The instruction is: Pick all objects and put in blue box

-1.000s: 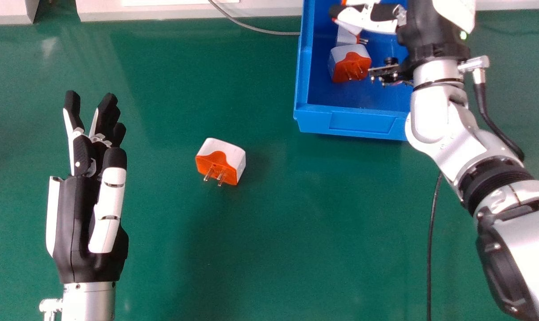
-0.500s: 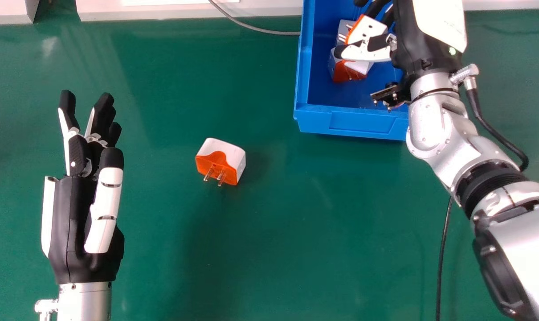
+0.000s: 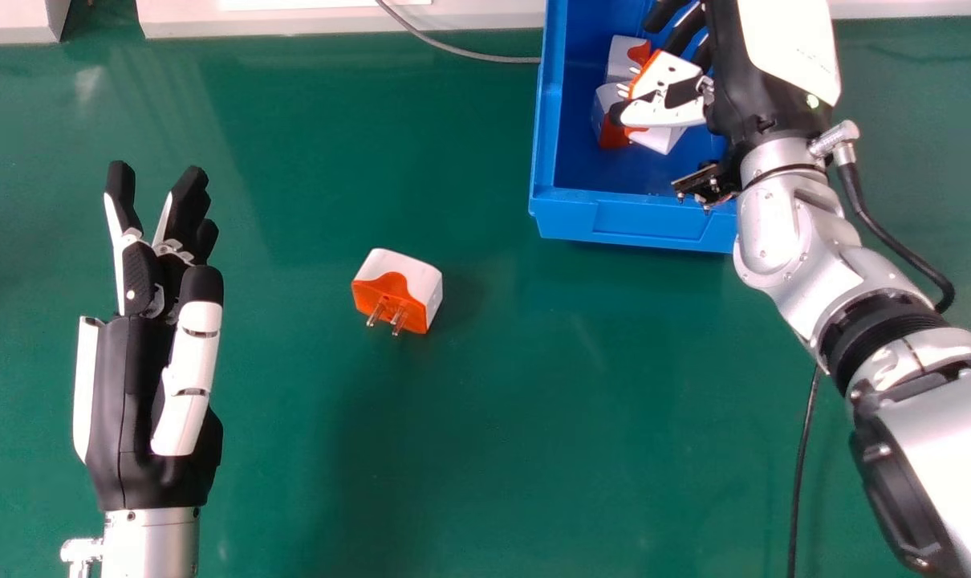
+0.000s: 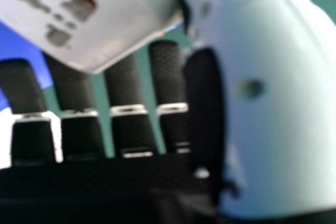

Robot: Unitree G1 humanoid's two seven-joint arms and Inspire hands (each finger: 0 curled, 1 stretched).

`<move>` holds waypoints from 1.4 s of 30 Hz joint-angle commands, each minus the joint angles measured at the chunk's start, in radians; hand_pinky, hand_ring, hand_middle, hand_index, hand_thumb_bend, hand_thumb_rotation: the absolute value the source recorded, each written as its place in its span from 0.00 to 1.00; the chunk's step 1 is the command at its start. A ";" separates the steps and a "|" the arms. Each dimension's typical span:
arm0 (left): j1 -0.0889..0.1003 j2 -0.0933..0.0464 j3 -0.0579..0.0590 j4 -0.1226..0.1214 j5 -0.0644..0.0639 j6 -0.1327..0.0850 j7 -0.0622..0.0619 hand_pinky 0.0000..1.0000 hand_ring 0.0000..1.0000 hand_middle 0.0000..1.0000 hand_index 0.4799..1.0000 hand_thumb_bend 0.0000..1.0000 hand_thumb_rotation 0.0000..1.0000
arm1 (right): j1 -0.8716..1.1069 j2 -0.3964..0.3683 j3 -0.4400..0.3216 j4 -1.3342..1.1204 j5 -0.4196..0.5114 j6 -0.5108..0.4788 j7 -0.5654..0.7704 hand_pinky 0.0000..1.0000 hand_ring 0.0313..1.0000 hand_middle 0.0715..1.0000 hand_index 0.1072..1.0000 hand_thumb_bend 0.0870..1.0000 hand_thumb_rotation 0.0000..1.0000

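Over the blue box (image 3: 638,217) is my right hand (image 3: 730,88), its fingers straight. A white and orange plug adapter (image 3: 668,72) lies between its thumb and fingers, partly covered by the thumb. In the right hand view, the adapter (image 4: 110,11) shows beyond the extended fingers of my right hand (image 4: 126,82), beside the thumb. Two more adapters are inside the box, one farther back (image 3: 623,58) and one nearer (image 3: 605,104), partly hidden. Another adapter (image 3: 405,285) stands on the green table, prongs toward the robot. My left hand (image 3: 124,393) is open at the left, away from it.
A grey cable (image 3: 461,54) runs along the table's back to the box. Pale panels (image 3: 333,20) line the far edge. A black cable (image 3: 802,466) hangs beside the right arm. Green table surface (image 3: 485,417) extends between the two arms.
My right hand has come lower over the box. The adapter has moved lower too and tipped. My left hand has hardly moved.
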 commanded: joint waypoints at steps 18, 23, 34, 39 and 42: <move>-0.023 0.011 0.002 -0.004 0.005 -0.024 -0.006 0.98 0.97 0.95 0.82 0.36 0.65 | -0.061 -0.042 0.003 -0.013 0.007 -0.038 0.089 0.64 0.75 0.79 0.77 0.98 0.26; -0.024 0.012 0.003 -0.003 -0.005 -0.024 -0.017 0.98 0.97 0.95 0.81 0.36 0.65 | -0.049 -0.044 0.006 -0.020 0.005 -0.065 0.054 0.64 0.76 0.80 0.77 0.99 0.27; -0.011 0.004 0.016 0.004 -0.035 -0.040 -0.037 0.98 0.97 0.95 0.84 0.36 0.65 | 0.177 -0.048 -0.004 -0.149 0.034 -0.469 -0.080 0.60 0.75 0.78 0.76 1.00 0.28; -0.015 -0.007 0.019 0.010 -0.025 -0.056 -0.019 0.98 0.98 0.96 0.86 0.35 0.65 | 0.346 -0.044 -0.018 -0.267 0.082 -0.677 -0.036 0.58 0.75 0.77 0.75 1.00 0.28; -0.019 -0.014 0.021 0.021 -0.017 -0.070 -0.008 0.99 0.98 0.96 0.87 0.35 0.65 | 0.459 -0.040 -0.020 -0.357 0.109 -0.782 0.000 0.57 0.75 0.78 0.75 1.00 0.28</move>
